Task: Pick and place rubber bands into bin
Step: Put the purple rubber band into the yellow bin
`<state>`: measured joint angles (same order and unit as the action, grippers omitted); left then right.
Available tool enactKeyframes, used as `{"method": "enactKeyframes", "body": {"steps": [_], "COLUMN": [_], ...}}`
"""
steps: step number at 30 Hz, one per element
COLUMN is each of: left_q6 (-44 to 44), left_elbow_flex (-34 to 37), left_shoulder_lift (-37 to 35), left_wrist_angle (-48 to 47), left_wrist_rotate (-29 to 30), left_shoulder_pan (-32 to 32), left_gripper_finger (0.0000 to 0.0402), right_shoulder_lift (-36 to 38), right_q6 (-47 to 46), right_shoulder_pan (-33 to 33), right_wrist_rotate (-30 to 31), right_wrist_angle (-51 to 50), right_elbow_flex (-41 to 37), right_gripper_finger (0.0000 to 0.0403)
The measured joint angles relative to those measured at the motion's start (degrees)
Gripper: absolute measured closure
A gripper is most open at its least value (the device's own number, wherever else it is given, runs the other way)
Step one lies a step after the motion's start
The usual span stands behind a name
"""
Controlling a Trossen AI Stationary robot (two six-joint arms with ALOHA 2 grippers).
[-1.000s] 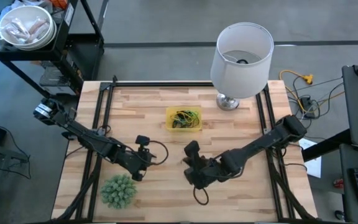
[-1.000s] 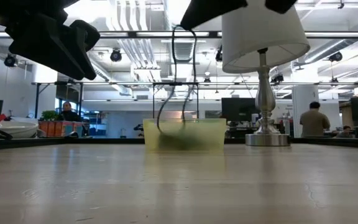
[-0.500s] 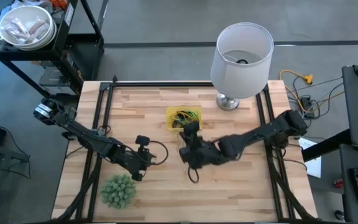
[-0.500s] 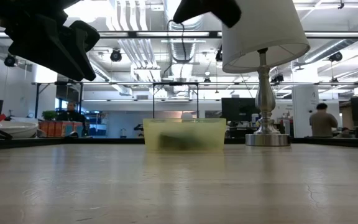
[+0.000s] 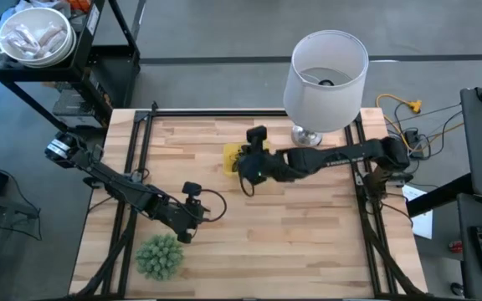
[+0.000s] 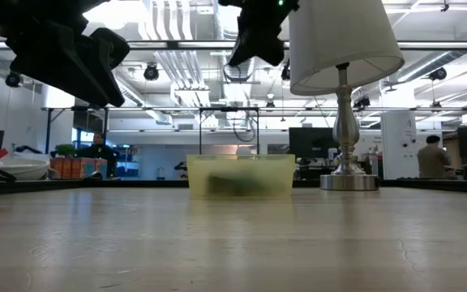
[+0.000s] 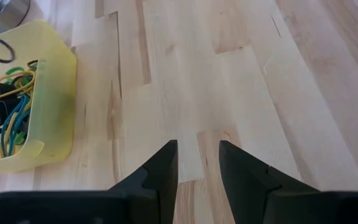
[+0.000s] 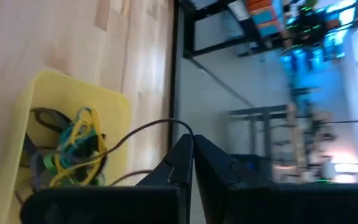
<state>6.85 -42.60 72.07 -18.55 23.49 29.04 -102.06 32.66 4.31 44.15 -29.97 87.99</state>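
Butcher-block worktop (image 5: 308,226) on a black frame, seen from above and from table height. Right gripper (image 5: 248,164) is raised over the yellow bin (image 5: 231,157), which sits near the far edge, at about mid-width; its fingers are clamped together on a large black rubber band (image 8: 143,132), whose loop hangs down past the bin's near side. Inside the bin lies a tangle of yellow, green and dark rubber bands (image 7: 6,111). Just right of the bin stands a table lamp with a white shade (image 5: 325,68). Left gripper (image 7: 196,163) waits above the near left part of the worktop, fingers slightly apart and holding nothing. A spiky green ball plant (image 5: 159,256) sits at the near left corner.
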Motion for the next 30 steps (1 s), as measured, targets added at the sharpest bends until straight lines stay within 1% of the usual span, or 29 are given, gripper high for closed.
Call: {"method": "enactKeyframes", "body": {"steps": [2, 8, 14, 20, 23, 24, 26, 30], "left_q6": [0.00, 0.20, 0.23, 0.24, 0.24, 0.26, 0.26, 0.26], "left_elbow_flex": [0.19, 0.73, 0.69, 0.66, 0.53, 0.53, 0.53, 0.53], "left_shoulder_lift": [0.00, 0.00, 0.00, 0.00, 0.00, 0.00, 0.00, 0.00], "left_wrist_angle": [-0.02, -0.04, 0.01, 0.05, 0.52, 0.59, 0.59, 0.95], "left_wrist_rotate": [0.00, -0.02, -0.02, -0.02, -0.02, -0.02, -0.02, -0.04], "left_shoulder_pan": [0.00, 0.00, -0.04, -0.04, -0.04, -0.04, -0.04, -0.04], "left_gripper_finger": [0.0301, 0.0301, 0.0301, 0.0301, 0.0301, 0.0301, 0.0301, 0.0301], "right_shoulder_lift": [-0.04, -0.35, -0.35, -0.44, -0.44, -0.44, -0.44, -0.44], "right_q6": [-1.62, -5.66, -7.77, -11.47, -12.86, -13.23, -13.91, -15.78], "right_shoulder_pan": [-2.07, -6.72, -9.12, -10.67, -11.34, -11.63, -12.11, -13.20], "right_wrist_rotate": [-3.47, -10.79, -14.67, -20.93, -22.35, -22.39, -24.33, -27.79], "right_wrist_angle": [0.11, 0.00, 0.30, 0.56, 0.54, 0.48, 0.38, 0.56], "right_elbow_flex": [-0.03, -1.22, -4.14, -7.52, -8.75, -9.04, -9.29, -9.25], "right_gripper_finger": [0.0394, 0.0394, 0.0394, 0.0394, 0.0393, 0.0391, 0.0383, 0.0355]}}
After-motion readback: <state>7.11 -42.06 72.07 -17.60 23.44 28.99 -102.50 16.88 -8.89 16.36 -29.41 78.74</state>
